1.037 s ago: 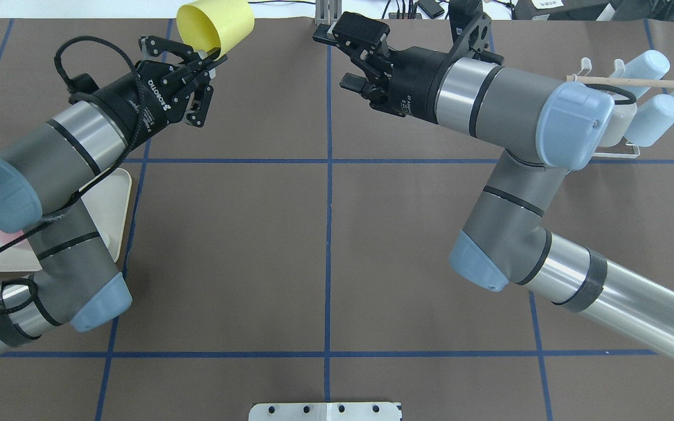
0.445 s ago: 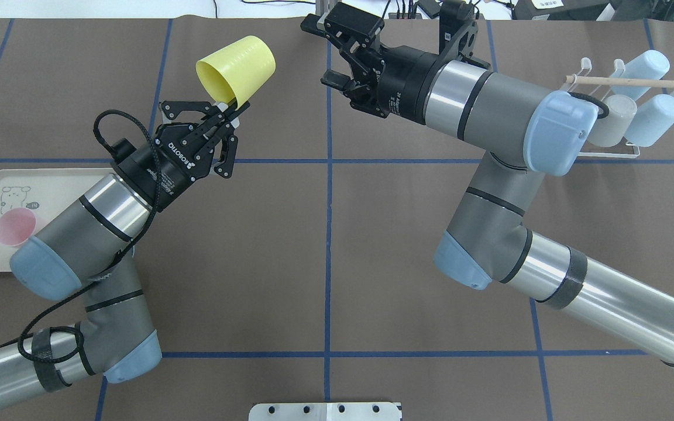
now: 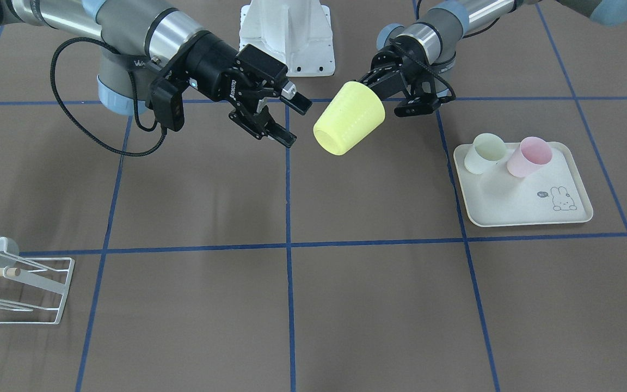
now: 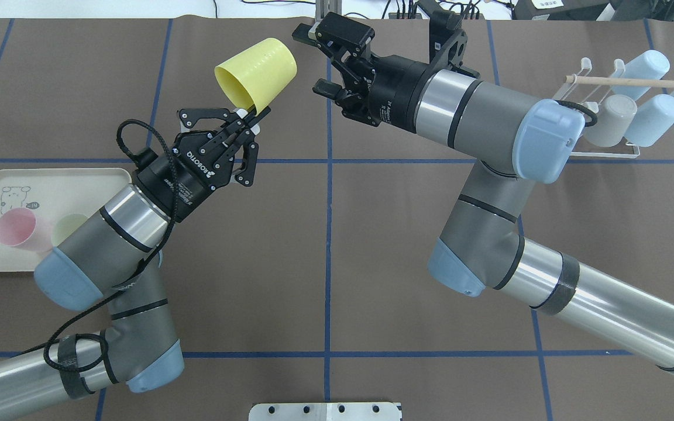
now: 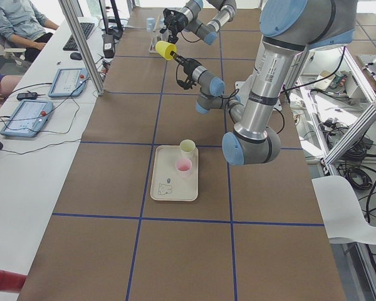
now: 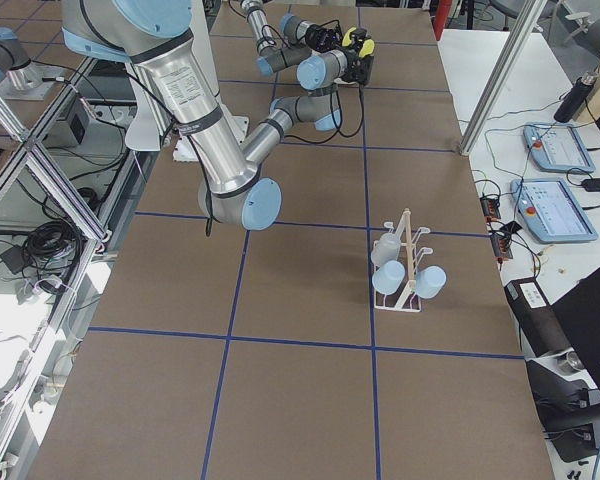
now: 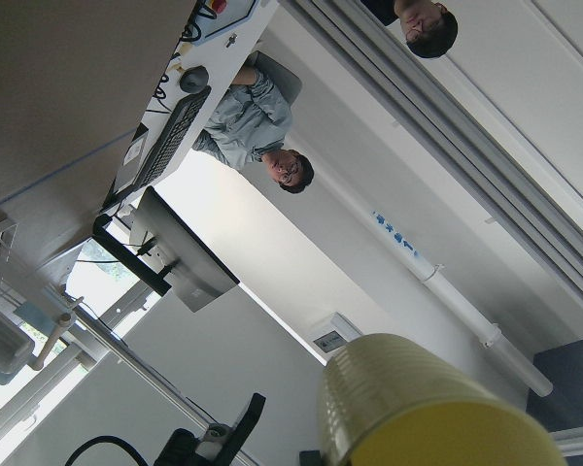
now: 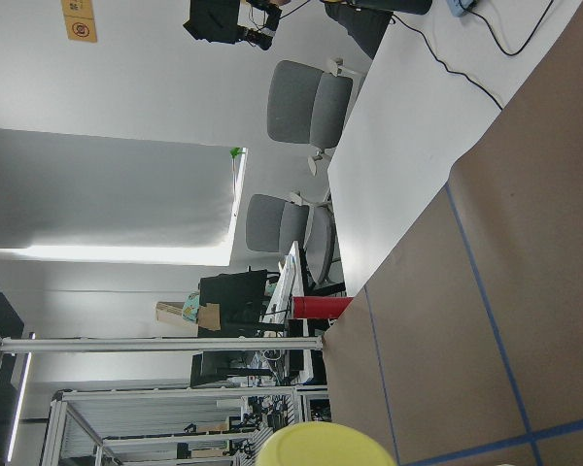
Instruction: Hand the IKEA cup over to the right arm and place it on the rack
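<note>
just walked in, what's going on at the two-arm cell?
The left gripper is shut on the rim of a yellow plastic cup, holding it up toward the right gripper, which is open beside the cup, not touching it. No handover yet; the white wire rack already carries pale cups.

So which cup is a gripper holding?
The yellow cup, pinched at its rim by the left gripper. The pink cup and pale green cup sit on the tray; the rest are on the rack.

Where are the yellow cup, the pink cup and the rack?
yellow cup [image 4: 258,70], overhead view, its side wall
pink cup [image 3: 526,161], front view, its side wall
rack [image 4: 600,79], overhead view, its wooden rod
</note>
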